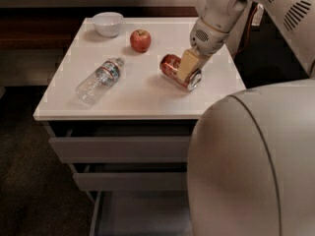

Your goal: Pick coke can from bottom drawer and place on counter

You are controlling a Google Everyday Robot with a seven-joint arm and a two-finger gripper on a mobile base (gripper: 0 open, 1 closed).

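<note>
The coke can [172, 66] is red with a silvery end and lies on its side on the white counter [142, 100], right of the middle. My gripper [183, 72] comes down from the upper right and is opening around the can, with one beige finger [188, 63] across its body. The other finger is hidden behind the can. The bottom drawer [138, 215] is pulled open at the lower edge of the view and its inside looks empty.
A clear water bottle [99, 77] lies on the counter's left part. A red apple [140, 40] and a white bowl [108, 23] stand at the back. My own pale body [251, 166] fills the lower right. A dark wooden shelf [29, 38] runs behind.
</note>
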